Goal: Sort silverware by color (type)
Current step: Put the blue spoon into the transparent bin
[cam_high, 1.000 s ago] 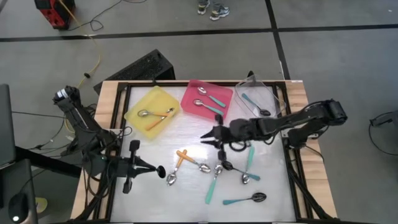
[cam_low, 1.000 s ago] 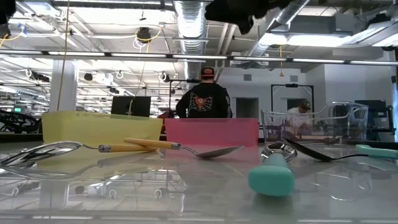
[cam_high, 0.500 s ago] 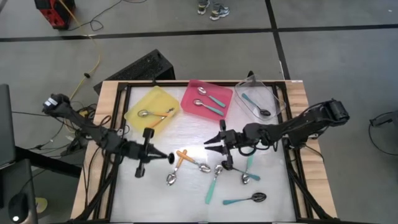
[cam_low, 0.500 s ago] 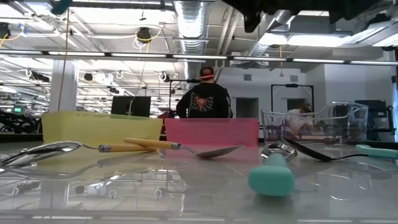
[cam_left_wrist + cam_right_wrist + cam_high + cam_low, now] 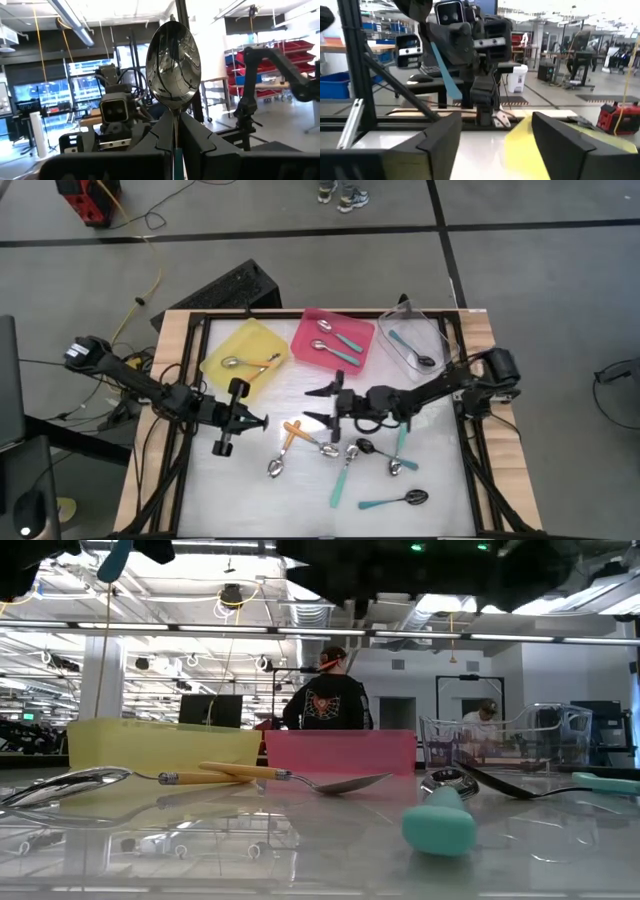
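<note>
My left gripper hovers left of the table's middle, level, pointing toward the table's right edge. It is shut on a spoon with a shiny silver bowl; the spoon's teal handle shows below the fingers. My right gripper faces it from the right, open, with nothing between its fingers. Below them loose silverware lies flat on the table: an orange-handled spoon, a silver-bowled spoon, teal-handled spoons and a black-bowled spoon. My left gripper pinches the spoon's thin neck, just below the bowl, between its two fingers. The fingers lie level and across the spoon. The spoon is lifted clear of the table and stands upright, its bowl above the fingers and its hollow side toward the wrist.
At the far edge stand a yellow tray holding an orange-handled spoon, a pink tray holding two teal-handled spoons, and a clear tray holding one black-bowled spoon. A black frame borders the table. A person stands in the room beyond.
My left gripper has swung from the table's near left toward its middle and turned level, carrying the spoon. My right gripper has sunk, tipped level and moved a little toward the table's left edge, and it has opened wide. The spoons on the table lie as before.
</note>
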Robot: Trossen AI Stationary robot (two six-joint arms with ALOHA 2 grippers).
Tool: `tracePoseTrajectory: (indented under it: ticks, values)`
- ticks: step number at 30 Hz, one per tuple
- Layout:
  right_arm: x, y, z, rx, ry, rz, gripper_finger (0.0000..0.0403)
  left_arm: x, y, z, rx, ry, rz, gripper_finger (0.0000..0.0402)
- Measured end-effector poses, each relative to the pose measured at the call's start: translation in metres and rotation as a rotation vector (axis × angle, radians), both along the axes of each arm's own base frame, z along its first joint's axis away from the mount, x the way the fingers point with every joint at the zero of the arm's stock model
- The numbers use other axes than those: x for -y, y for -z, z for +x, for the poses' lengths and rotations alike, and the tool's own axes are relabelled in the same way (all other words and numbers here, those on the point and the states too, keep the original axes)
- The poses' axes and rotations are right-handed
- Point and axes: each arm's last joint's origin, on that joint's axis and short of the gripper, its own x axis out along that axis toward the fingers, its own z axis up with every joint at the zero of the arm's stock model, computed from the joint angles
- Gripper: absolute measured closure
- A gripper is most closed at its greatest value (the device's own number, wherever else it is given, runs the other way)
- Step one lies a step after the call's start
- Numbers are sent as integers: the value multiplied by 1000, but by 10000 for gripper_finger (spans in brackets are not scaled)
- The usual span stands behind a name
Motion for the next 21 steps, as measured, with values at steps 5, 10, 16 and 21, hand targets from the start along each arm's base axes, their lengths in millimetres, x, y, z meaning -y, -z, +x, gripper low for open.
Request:
tracePoseTrajectory:
  ticks: [5,10,16,21]
  values:
    - [-8,-11,38,42,1,-70,109,2,5,5,-16,-11,3,401]
    - [-16,-29,59,36,-8,-120,106,2,7,7,-32,-23,-5,401]
    - [-25,-47,71,-23,-73,-140,106,1,8,7,-32,-70,10,401]
    - [-29,-55,73,-11,-75,-175,106,1,9,8,-41,-72,13,401]
